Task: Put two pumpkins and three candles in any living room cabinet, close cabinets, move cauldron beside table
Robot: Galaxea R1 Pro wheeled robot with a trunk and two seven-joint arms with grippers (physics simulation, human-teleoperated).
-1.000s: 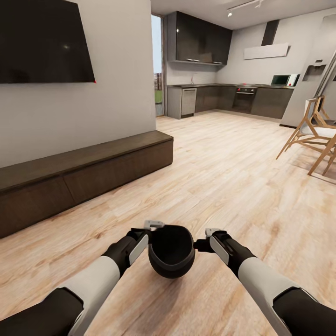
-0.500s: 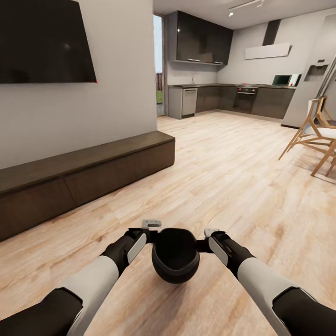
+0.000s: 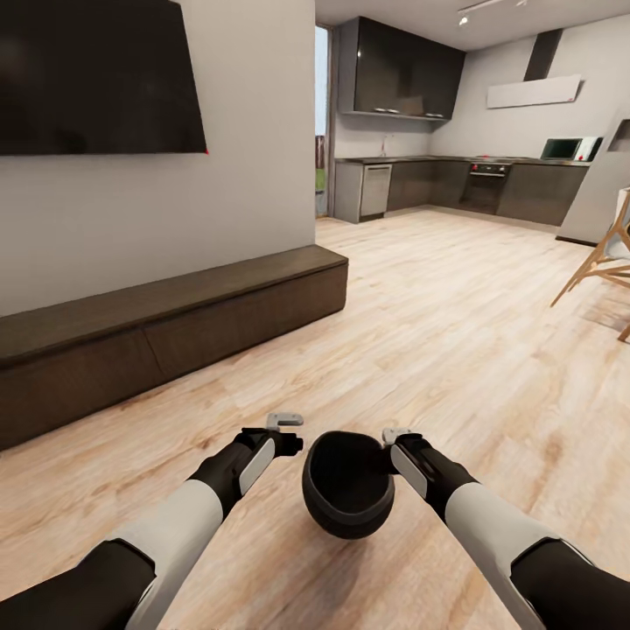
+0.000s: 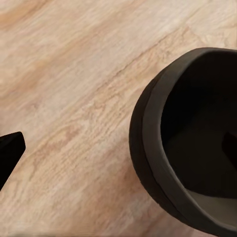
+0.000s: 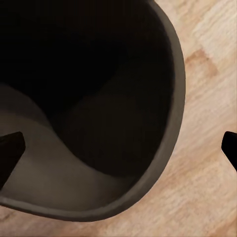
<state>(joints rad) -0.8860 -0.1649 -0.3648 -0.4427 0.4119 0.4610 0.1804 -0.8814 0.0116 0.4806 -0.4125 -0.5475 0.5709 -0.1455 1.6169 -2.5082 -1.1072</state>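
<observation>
The black cauldron (image 3: pixel 348 490) hangs tilted between my two grippers, above the plank floor. My right gripper (image 3: pixel 386 438) is at its rim. In the right wrist view the cauldron's wall (image 5: pixel 170 89) runs between the two fingertips (image 5: pixel 10 150), which stand wide apart, one inside the pot and one outside. My left gripper (image 3: pixel 293 435) is open and a small gap separates it from the rim. In the left wrist view the cauldron (image 4: pixel 148 143) lies beside one fingertip (image 4: pixel 10 153). The long dark-brown cabinet (image 3: pixel 175 332) runs along the wall to the left, its fronts shut.
A black TV (image 3: pixel 96 79) hangs above the cabinet. Dark kitchen cupboards (image 3: pixel 411 70) and counters line the far wall. A wooden chair (image 3: pixel 604 258) stands at the right edge. Open plank floor (image 3: pixel 437 332) stretches ahead.
The whole view has shifted right, so the camera has turned. The cauldron has slid toward the right gripper and off the left gripper, which touched its rim before.
</observation>
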